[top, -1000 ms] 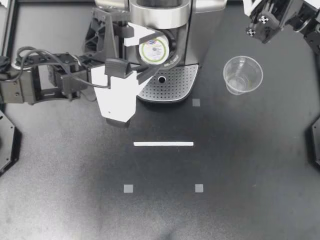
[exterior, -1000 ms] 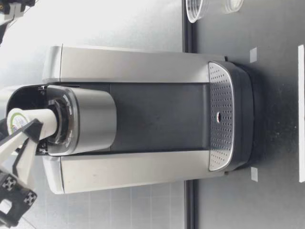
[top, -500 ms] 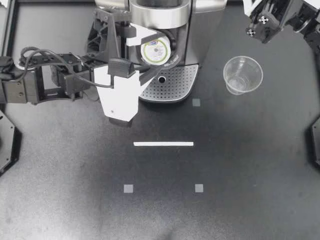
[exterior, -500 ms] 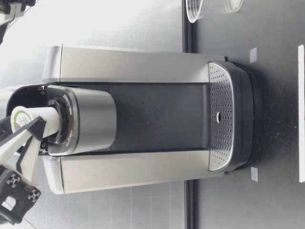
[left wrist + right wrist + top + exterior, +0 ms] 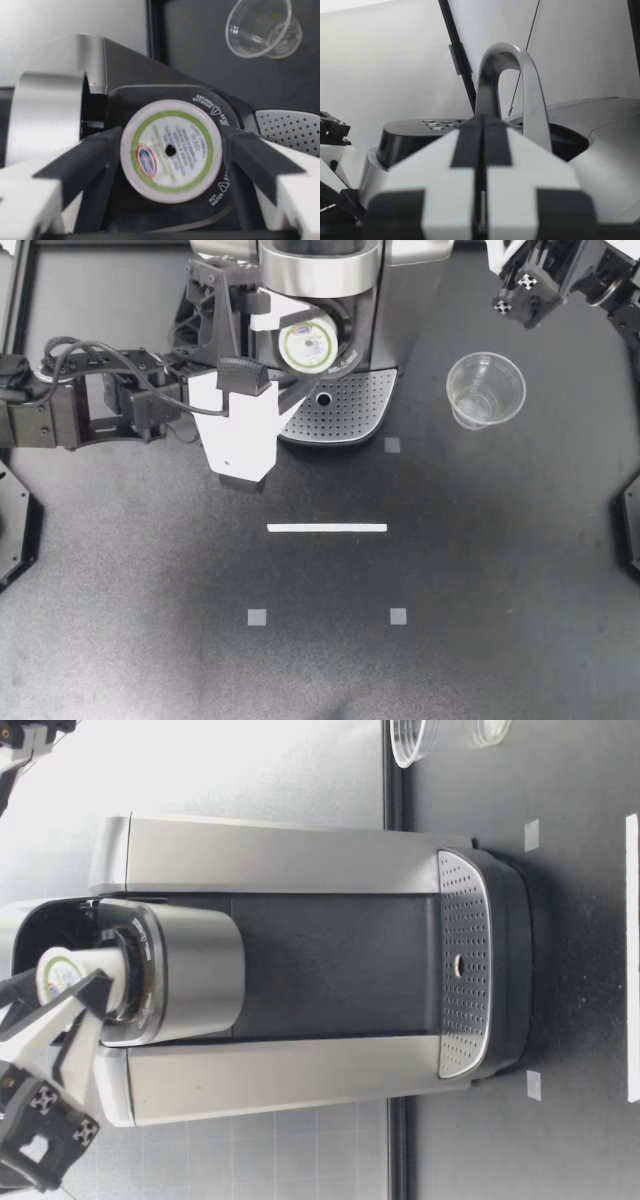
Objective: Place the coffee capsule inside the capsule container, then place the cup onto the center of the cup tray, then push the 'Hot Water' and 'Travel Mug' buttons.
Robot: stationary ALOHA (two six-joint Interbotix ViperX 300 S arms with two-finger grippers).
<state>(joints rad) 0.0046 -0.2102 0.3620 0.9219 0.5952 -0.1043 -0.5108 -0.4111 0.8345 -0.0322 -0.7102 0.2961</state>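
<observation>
- Sunk a little lower than a second ago, the small white coffee capsule with a green-ringed foil lid (image 5: pixel 307 343) sits deeper in the round dark capsule container (image 5: pixel 347 337) at the head of the machine. In the low view its body (image 5: pixel 100 970) is partly inside the opening and its lid is above the rim.
- My left gripper (image 5: pixel 296 346) has come down with it. It reaches in from the left and grasps the capsule, with one black finger pad (image 5: pixel 92 155) pressed on each side of the lid.
- The silver and black coffee machine (image 5: pixel 405 300) stands at the far middle of the black desk (image 5: pixel 500 570).
- Below the container, at the machine's near foot, lies the perforated silver cup tray (image 5: pixel 350 408), with nothing on it.
- The clear plastic cup (image 5: pixel 485 390) stands upright on the desk to the right of the machine, well apart from the tray.
- My right gripper (image 5: pixel 520 290) hangs at the far right, beyond the cup and apart from it. Its fingers are clenched together on nothing, and the machine's arched silver handle (image 5: pixel 512 85) is ahead of it in the right wrist view.
- Nearer than the machine, a white tape strip (image 5: pixel 327 528) lies across the middle of the desk.
</observation>
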